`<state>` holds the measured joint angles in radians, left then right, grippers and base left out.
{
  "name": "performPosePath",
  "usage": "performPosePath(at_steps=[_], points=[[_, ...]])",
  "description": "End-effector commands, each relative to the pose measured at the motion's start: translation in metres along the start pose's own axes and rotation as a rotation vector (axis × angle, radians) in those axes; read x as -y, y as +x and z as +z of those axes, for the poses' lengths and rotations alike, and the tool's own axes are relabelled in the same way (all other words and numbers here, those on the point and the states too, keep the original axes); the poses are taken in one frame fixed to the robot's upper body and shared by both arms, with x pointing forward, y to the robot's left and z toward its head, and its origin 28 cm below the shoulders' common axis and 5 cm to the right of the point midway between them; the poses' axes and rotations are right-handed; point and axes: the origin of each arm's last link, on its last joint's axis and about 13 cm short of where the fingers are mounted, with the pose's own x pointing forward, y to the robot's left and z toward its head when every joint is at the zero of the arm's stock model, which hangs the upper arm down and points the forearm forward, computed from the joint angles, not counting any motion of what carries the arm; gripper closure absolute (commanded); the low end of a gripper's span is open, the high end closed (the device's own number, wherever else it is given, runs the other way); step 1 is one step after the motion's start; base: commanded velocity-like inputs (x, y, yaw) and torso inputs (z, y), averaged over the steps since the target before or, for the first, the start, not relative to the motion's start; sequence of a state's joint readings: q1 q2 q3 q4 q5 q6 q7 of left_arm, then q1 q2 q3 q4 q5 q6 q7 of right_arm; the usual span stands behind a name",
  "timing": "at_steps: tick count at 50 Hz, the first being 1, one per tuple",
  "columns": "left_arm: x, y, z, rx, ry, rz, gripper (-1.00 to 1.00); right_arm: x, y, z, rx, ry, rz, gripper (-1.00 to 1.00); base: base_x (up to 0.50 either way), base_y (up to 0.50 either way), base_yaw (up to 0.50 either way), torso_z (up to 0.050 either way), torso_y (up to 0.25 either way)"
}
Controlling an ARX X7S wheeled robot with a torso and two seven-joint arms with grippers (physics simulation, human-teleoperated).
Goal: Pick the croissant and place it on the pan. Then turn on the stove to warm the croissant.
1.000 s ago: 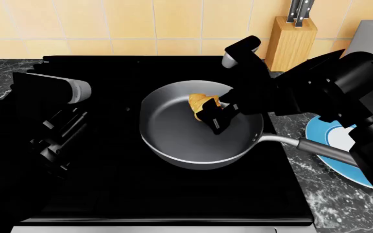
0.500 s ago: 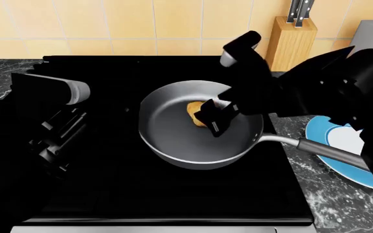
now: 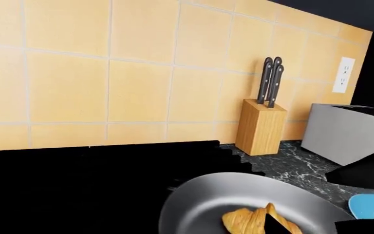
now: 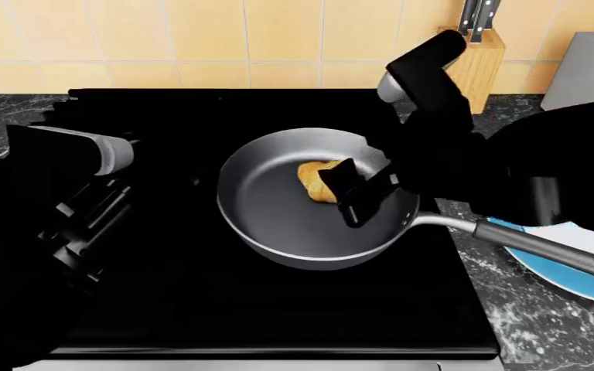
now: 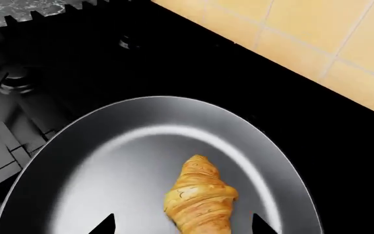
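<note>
With the croissant [image 5: 200,201] lying free on the floor of the pan [image 4: 276,224] and the right claw [image 4: 357,193] spread open just above it, holding nothing, placing looks done; next comes reaching for a stove [image 4: 225,309] knob.

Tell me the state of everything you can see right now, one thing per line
croissant: lying in the pan, released
pan: upright on the stove, holding the croissant
stove: no flame visible, knobs out of view
right gripper: open, fingers either side of the croissant
left gripper: over the stove's left side, state unclear
plate: on the counter, partly hidden
knife block: upright, knives inserted
</note>
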<state>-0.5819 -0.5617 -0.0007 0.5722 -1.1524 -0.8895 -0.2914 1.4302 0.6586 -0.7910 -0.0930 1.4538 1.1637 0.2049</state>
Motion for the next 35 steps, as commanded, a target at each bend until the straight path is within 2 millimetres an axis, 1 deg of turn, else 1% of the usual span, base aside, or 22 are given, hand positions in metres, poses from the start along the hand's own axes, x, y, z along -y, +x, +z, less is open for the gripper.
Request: performPosePath(at_steps=[1,8,15,17,18,22,29,35], points=[[0.001,-0.004,-0.001,0.001,-0.004,-0.007,-1.0,-0.018,-0.027,-0.013,0.081,0.036,-0.121,-1.0,0.0,0.0,0.0,0.0,0.0],[0.0,-0.005,-0.001,0.014,-0.01,0.003,-1.0,-0.029,-0.037,-0.022,0.124,0.064,-0.178,-1.0,0.0,0.0,0.0,0.0,0.0],[0.0,-0.007,-0.001,0.027,-0.001,-0.005,-1.0,-0.038,-0.045,-0.024,0.16,0.078,-0.235,-1.0,0.0,0.0,0.0,0.0,0.0],[0.0,-0.008,-0.001,0.035,-0.001,-0.003,-1.0,-0.042,-0.047,-0.025,0.177,0.078,-0.252,-1.0,0.0,0.0,0.0,0.0,0.0],[-0.001,-0.007,0.0,0.04,-0.019,0.014,-1.0,-0.044,-0.049,-0.025,0.211,0.076,-0.275,-1.0,0.0,0.0,0.0,0.0,0.0],[-0.001,-0.008,-0.001,0.041,-0.01,0.002,-1.0,-0.047,-0.051,-0.026,0.237,0.094,-0.308,-1.0,0.0,0.0,0.0,0.0,0.0],[0.0,-0.007,-0.003,0.04,-0.008,-0.007,-1.0,-0.053,-0.056,-0.028,0.233,0.089,-0.333,-1.0,0.0,0.0,0.0,0.0,0.0],[0.0,-0.007,-0.003,0.039,-0.006,-0.011,-1.0,-0.057,-0.063,-0.024,0.234,0.079,-0.363,-1.0,0.0,0.0,0.0,0.0,0.0]])
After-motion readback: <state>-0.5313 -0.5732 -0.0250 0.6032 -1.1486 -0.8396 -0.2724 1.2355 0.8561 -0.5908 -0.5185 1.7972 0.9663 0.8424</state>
